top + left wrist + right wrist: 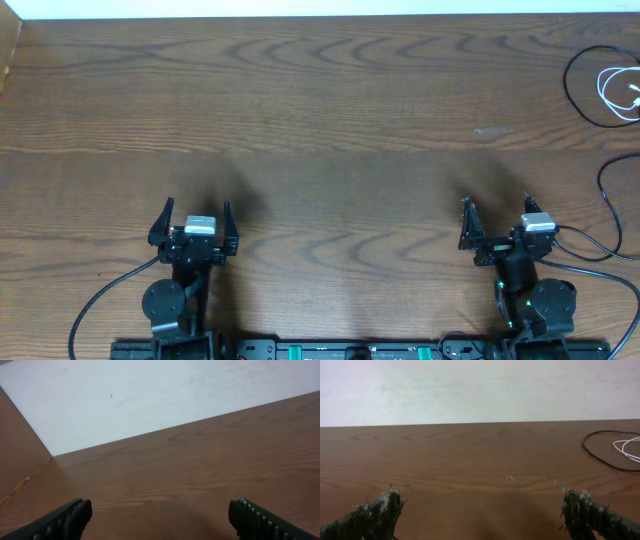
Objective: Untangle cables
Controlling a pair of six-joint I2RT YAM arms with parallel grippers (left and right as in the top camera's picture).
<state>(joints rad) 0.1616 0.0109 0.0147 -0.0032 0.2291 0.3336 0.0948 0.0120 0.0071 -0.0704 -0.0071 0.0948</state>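
Both grippers sit closest, low at the near side: the left gripper [197, 206] at about seven o'clock, the right gripper [497, 203] at five. Each has its jaws spread wide, with nothing between them. Off at two o'clock, by the table's right edge, a black cable [567, 85] lies in a loose loop. A white cable [615, 90] is coiled inside it, partly cut off from view. Both grippers are well apart from them, the right one nearer. Brown wooden table [320, 100] stretches between.
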